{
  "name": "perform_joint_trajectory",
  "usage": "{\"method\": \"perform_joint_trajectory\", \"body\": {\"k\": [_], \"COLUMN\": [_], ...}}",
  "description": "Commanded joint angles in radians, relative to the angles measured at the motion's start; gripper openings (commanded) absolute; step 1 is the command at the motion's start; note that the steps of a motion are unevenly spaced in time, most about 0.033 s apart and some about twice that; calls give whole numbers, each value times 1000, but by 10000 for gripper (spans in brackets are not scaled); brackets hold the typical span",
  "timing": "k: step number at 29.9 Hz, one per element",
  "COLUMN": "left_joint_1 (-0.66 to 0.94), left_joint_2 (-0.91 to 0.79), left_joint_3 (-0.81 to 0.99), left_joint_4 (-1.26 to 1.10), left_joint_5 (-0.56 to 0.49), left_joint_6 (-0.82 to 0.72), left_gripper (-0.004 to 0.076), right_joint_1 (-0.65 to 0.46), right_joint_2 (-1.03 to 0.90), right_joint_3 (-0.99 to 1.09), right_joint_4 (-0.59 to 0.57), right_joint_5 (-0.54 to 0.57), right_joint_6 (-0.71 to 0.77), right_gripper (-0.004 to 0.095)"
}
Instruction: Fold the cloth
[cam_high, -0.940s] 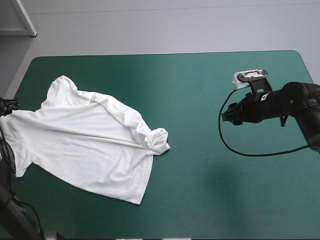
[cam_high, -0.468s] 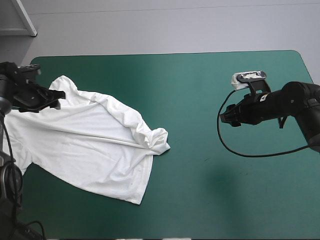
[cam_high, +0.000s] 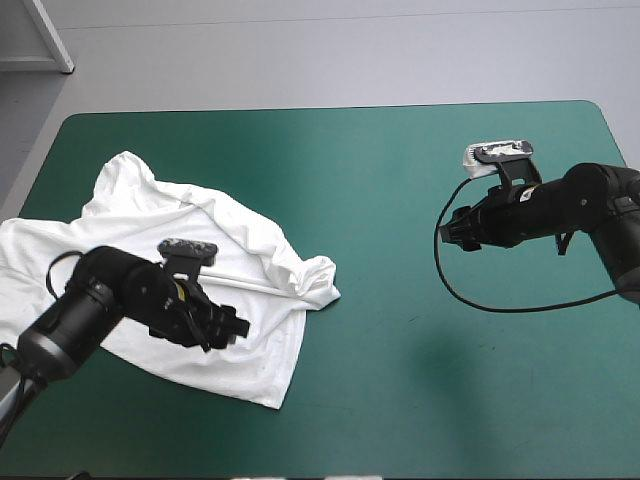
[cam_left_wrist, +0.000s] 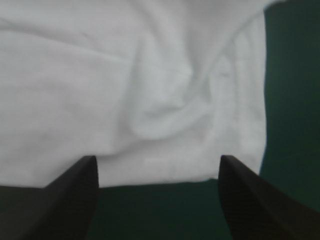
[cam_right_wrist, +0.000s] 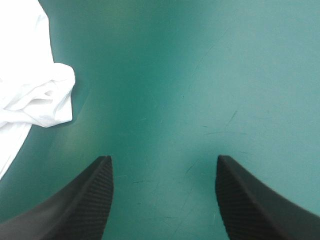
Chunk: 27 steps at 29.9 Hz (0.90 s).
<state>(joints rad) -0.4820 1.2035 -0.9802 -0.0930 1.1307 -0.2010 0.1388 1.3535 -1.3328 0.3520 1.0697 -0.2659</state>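
The T-shirt (cam_high: 230, 225) is lying on the table's (cam_high: 380, 180) left half; the left gripper (cam_high: 235, 328) is hovering over its near part, the right gripper (cam_high: 450, 232) well apart rightward.

matt cloth t-shirt (cam_high: 150, 225) (creased), smooth teal-green cover (cam_high: 400, 200) w/ scratches

- The T-shirt (cam_high: 130, 215) is white and short-sleeved. It lies spread out but wrinkled in the left half of the frame.
- Its right end is bunched into a small lump near the centre of the frame.
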Motion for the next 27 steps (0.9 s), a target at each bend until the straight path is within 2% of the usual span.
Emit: {"method": "perform_joint_trajectory", "body": {"k": [1,7,12,21,23,27], "left_joint_1": [-143,-350,-446,-487,-487,-487], "left_joint_2": [-41,14,66,172,190,205], "left_joint_3": [55,99,99,100,112,188], "left_joint_4": [14,120,131,136,136,132], "left_joint_5": [-75,-116,-137,-212,-238,-354], "left_joint_6": [-109,-248,-306,-356,-359,-376], "left_gripper": [497,497,497,497,497,497], "right_joint_1": [-6,-6,-6,5,33,121], "right_joint_2": [-25,-24,-24,25,49,108], "right_joint_3": [-27,-27,-27,-28,-28,-28], "right_joint_4": [34,52,56,140,126,108], "right_joint_5": [-43,-56,-66,-83,-89,-131], "right_joint_6": [-6,-10,-13,-53,-53,-53], "right_gripper": [565,565,565,565,565,565]}}
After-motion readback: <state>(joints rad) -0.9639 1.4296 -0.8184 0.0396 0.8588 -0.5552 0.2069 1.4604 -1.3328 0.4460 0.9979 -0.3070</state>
